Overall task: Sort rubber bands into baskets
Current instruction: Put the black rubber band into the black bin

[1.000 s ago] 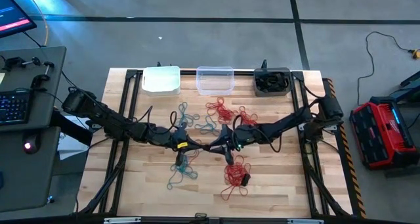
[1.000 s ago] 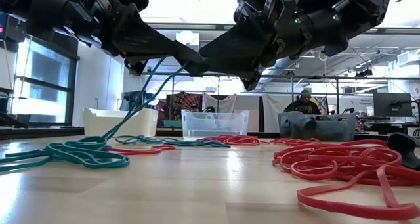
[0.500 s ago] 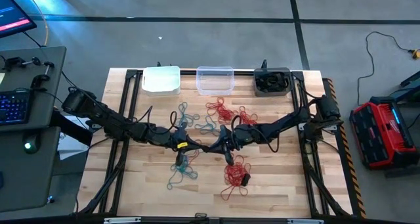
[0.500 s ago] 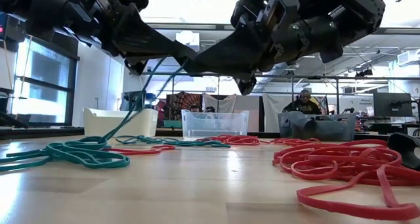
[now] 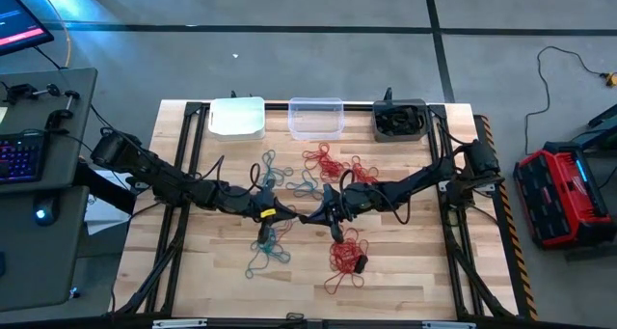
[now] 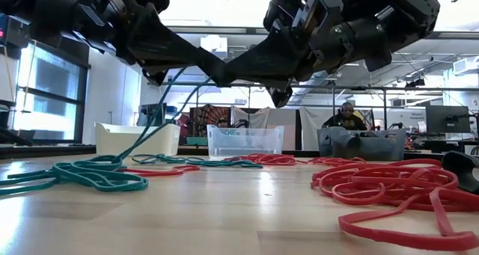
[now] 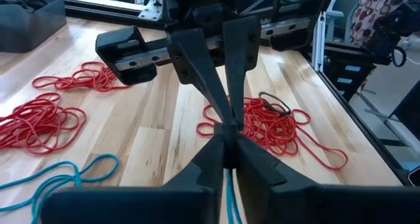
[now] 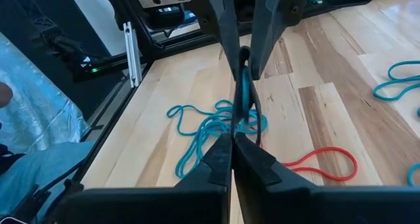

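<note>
Left gripper [image 5: 289,216]: raised over mid-table, tip to tip with the other gripper. Its fingers [image 7: 197,175] stand nearly together around teal strands [image 7: 229,191] that run up between them; whether they pinch or have just slackened I cannot tell.

Teal rubber bands [image 6: 90,173]: a bunch lies on the table under and behind the left fingers, with strands rising from it to the meeting point, so the pull is probably meant to lift one colour free of the tangle.

Right gripper [image 5: 314,216]: facing the left one, its fingers [image 8: 216,161] pressed together on the same teal strands just beyond the left fingertips; this looks like a hand-over or a two-handed untangling.

Red rubber bands [image 5: 345,253]: one heap below the right fingers, another [image 5: 326,161] beyond them toward the tubs, left lying.

Baskets: white basket [image 5: 237,118], clear basket [image 5: 316,117] and dark grey basket [image 5: 399,120] stand in a row at the far edge, well apart from both sets of fingers; the grey one holds dark bands.

Person [image 6: 346,114]: seated in the room behind, away from the table.
</note>
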### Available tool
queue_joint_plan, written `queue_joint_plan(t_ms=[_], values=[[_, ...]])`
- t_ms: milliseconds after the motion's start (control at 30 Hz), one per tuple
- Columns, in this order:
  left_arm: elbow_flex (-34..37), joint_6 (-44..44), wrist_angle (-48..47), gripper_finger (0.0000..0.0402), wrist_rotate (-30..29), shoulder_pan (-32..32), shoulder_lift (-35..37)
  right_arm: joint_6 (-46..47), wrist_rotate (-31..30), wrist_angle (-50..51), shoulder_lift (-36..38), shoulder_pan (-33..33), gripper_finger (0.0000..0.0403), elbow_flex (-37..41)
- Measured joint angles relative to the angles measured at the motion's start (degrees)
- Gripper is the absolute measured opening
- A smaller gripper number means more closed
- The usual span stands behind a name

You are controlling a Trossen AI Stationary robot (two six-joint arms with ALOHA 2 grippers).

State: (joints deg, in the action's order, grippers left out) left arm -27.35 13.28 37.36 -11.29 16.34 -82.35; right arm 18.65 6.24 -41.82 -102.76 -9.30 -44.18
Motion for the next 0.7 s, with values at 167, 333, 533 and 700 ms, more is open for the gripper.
queue_joint_plan(t_ms=[167, 333, 533, 700], values=[[0.0, 0.6, -1.4, 0.0073, 0.7, 0.2, 0.0, -0.6, -0.1, 0.5, 0.0, 0.0, 0.0001, 0.0], [0.0, 1.0, -2.0, 0.0105, 0.8, 1.3, 0.0, -1.0, -1.5, 0.6, 0.5, 0.0, 0.0000, 0.0], [0.0, 1.6, -3.0, 0.0120, 0.7, 2.1, 0.0, -2.7, -3.0, 0.8, 3.1, -1.2, 0.0000, 0.0], [0.0, 1.6, -3.2, 0.0120, 0.7, 2.1, 0.0, -3.3, -3.7, 0.3, 4.0, -2.4, 0.0000, 0.0]])
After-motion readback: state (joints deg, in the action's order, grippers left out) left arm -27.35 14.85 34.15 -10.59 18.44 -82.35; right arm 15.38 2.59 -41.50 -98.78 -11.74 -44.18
